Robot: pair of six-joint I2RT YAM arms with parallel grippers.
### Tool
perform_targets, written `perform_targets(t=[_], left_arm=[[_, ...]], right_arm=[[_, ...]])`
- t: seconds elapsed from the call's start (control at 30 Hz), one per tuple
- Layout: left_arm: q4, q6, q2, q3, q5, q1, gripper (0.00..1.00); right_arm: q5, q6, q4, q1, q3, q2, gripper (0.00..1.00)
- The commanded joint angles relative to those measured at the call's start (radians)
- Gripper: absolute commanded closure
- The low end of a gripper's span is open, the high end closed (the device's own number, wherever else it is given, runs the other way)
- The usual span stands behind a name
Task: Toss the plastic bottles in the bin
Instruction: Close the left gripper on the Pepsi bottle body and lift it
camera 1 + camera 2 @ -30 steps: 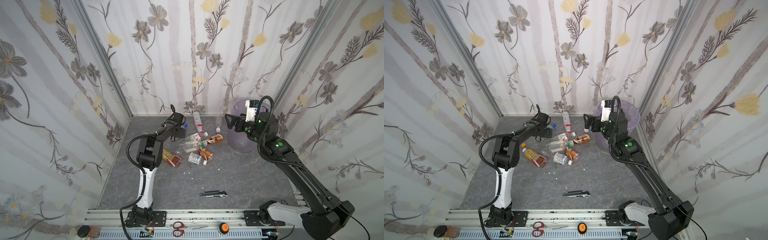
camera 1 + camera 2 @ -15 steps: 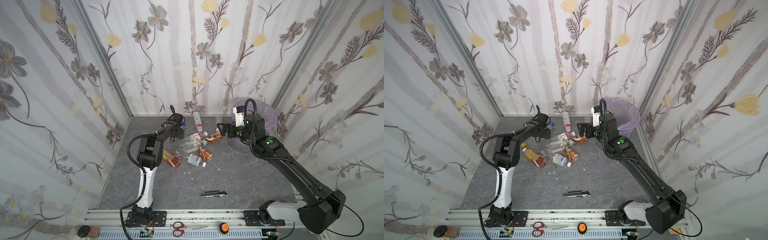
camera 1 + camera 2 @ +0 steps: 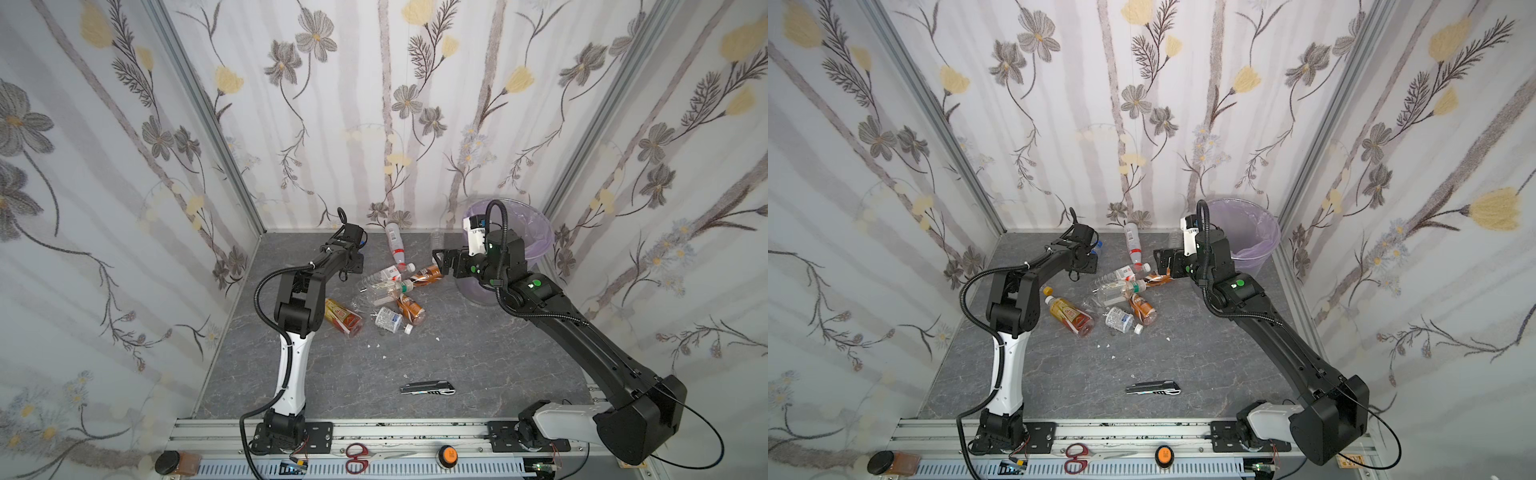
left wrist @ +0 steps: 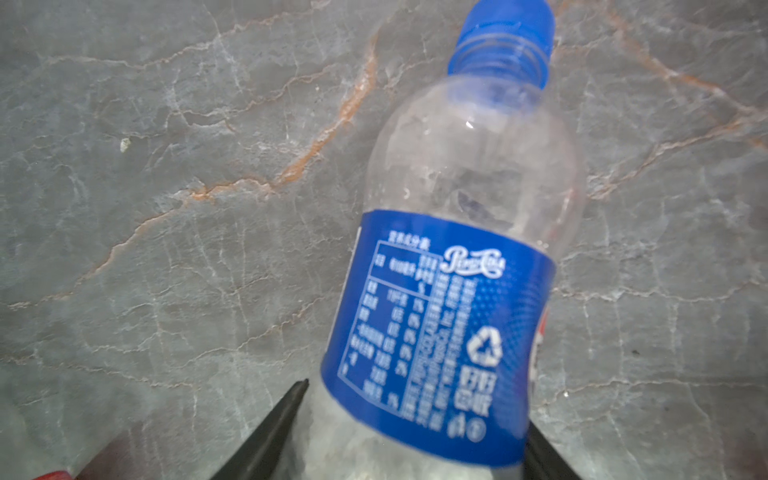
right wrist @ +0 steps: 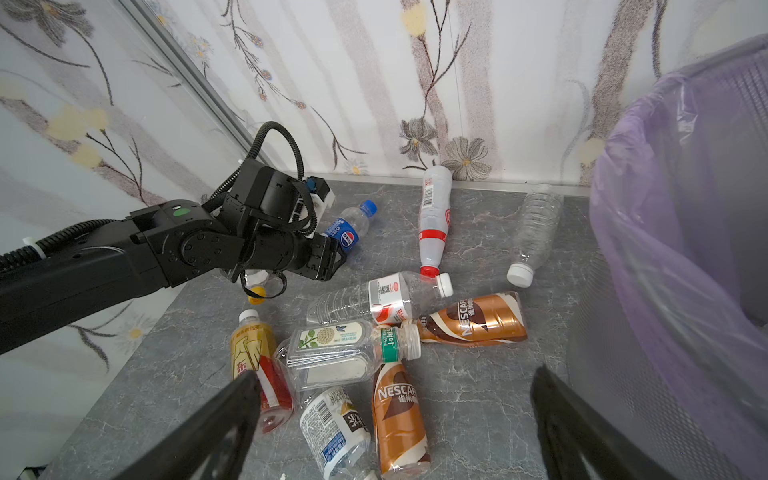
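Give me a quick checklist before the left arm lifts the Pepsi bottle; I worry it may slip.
1. Pepsi bottle between the jaws of the left gripper: ok.
2. Firm grip: cannot tell; the jaws flank its base, but contact is unclear.
3. Blue cap on: ok.
4. Open, empty right gripper: ok.
5. Way to the bin free: not ok; the right arm stands between bottle and bin in both top views.
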Motion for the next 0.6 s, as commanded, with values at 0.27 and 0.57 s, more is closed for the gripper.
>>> perform_targets(t=[0.27, 0.57], left_arm=[[-0.002, 0.026, -0.036, 0.007, 0.043, 0.004, 0.40], [0.090, 0.007, -0.223, -0.025, 0.146, 0.004, 0.41]], right_arm=[[0.022, 0.002, 0.077, -0.001, 0.001, 0.011, 0.00], [-0.018, 0.058, 0.129, -0.018, 0.099, 0.057, 0.00]])
